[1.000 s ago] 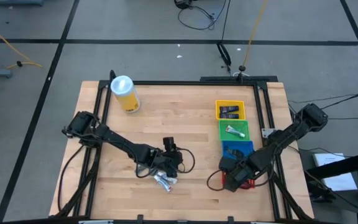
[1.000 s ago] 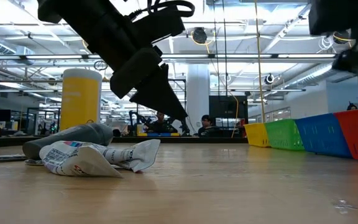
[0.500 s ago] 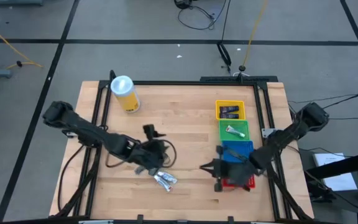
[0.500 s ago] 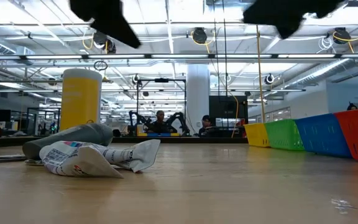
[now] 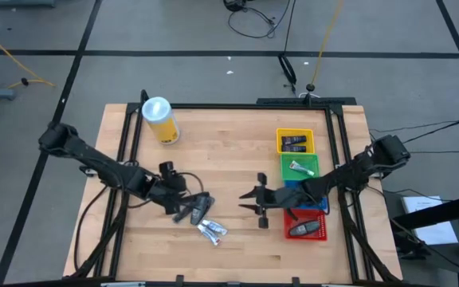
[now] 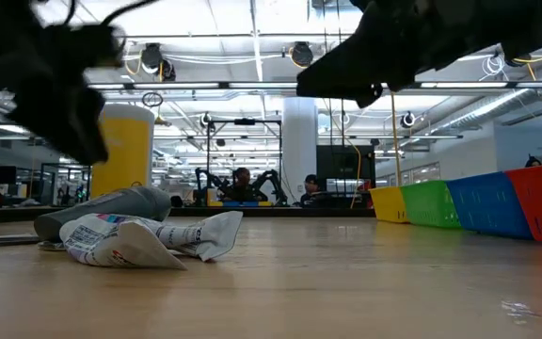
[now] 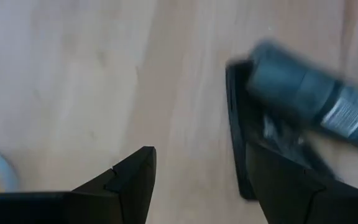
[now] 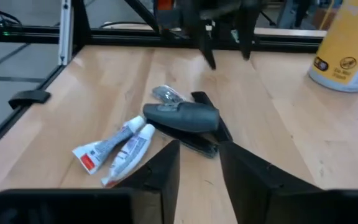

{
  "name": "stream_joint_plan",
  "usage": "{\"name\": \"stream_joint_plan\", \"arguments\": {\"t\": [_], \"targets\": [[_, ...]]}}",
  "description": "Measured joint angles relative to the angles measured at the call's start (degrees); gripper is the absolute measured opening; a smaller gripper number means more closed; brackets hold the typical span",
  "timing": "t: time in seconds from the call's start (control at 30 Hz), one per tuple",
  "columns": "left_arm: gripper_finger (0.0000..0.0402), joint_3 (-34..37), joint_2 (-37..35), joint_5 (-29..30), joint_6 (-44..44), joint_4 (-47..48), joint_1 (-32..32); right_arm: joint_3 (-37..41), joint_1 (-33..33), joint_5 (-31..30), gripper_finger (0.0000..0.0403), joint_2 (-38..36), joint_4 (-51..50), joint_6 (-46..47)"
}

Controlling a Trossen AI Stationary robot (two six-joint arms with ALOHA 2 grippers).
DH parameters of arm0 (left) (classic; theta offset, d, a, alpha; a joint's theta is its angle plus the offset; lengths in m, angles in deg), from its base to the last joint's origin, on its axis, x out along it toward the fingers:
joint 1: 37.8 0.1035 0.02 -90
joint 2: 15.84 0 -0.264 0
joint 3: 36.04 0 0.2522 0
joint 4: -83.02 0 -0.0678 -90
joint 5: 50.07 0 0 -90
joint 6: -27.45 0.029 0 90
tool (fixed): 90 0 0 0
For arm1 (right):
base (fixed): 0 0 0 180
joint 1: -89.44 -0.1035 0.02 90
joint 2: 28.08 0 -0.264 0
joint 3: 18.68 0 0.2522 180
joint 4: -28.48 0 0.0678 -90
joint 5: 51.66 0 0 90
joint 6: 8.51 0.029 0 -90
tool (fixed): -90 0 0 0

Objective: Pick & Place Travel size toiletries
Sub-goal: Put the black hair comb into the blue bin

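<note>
Sorted so far: the yellow tray held two dark flat packs, the green tray held the white-green tube, and the red tray held one dark pack; the blue tray was mostly hidden under the right arm, so its contents could not be told
Left on the table: a small cluster near the front middle of the table – a dark grey tube lying across a black flat pack, with two white tubes just beside them towards the front edge, and something small and silvery against the grey tube
Left claw: low over the cluster, fingers spread apart and empty, the grey tube and flat pack beside one finger rather than between the two
Right claw: away from the trays, over bare table between them and the cluster, fingers parted, holding nothing
Not part of the job: the yellow canister stood upright at the far left of the table, well apart from everything else
Progress, as a judgement: at least four items binned, four or five left, so roughly halfway; neither claw had a grip on anything, and the stacked tube and pack would likely need separating before a clean pick
</note>
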Motion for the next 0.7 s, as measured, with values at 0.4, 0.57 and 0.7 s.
{"name": "stream_joint_plan", "arguments": {"t": [0.4,0.57,0.7], "targets": [[0.0243,23.19,-2.44,0.40,-2.93,-38.63,-9.52,-0.04,2.98,0.96,0.0117,0.26,0.12,-3.67],[0.0243,24.00,-0.92,3.17,2.22,-39.59,-9.68,-0.04,3.45,0.98,0.0117,0.26,-0.24,-1.58],[0.0243,24.00,0.89,1.39,3.50,-39.46,-9.66,-0.04,3.17,1.03,0.0116,0.26,-0.27,-0.84]]}}
